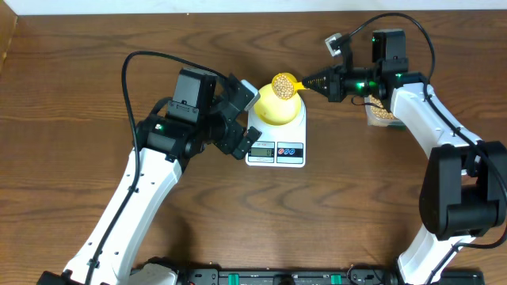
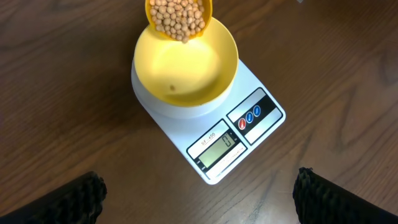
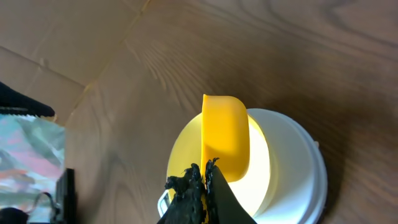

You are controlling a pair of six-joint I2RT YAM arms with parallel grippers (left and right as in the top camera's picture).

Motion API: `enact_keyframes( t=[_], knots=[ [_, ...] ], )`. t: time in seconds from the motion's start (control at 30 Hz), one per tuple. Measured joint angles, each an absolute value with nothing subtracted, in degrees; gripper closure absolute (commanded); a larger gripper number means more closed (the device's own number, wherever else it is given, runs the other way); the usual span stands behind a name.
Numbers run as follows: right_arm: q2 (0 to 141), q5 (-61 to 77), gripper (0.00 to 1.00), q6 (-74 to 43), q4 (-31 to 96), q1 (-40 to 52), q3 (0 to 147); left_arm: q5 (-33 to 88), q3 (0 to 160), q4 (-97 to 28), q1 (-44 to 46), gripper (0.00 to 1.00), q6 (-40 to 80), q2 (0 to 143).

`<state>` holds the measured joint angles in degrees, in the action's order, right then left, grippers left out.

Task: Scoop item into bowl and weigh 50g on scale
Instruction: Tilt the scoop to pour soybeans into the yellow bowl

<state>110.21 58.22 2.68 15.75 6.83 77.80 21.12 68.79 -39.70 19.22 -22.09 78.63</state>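
The right gripper [image 1: 307,81] is clamped on the handle of the yellow scoop [image 1: 283,84], which holds beans [image 2: 180,17] above the bowl [image 2: 229,70] (one bean lies inside). The bowl sits on the scale [image 2: 231,134]. The left gripper [image 2: 199,196] hangs with fingers wide apart.

Brown wood-grain bench [image 1: 79,103]. Bright yellow scoop [image 1: 283,84] raised over bench's far middle, open side [image 3: 226,134] up. Clear plastic tub [image 1: 371,119] on bench's far right, partly hidden. Black rail [image 1: 269,277] along bench's near edge. White strip [image 1: 238,6] beyond bench's far edge.
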Motion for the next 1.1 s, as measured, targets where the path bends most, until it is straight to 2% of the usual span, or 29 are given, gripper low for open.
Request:
enact_keyframes(
  t=[0.5, 1.1],
  knots=[
    [110.21, 58.04, 0.99, 12.62, 15.73, 7.14, 77.8, 21.12, 68.79, -39.7, 19.22, 0.02, -22.11, 78.63],
    [110.21, 58.0, 0.99, 17.5, 15.73, 8.14, 77.8, 21.1, 68.79, -39.7, 19.22, 0.02, -22.09, 78.63]
  ],
)
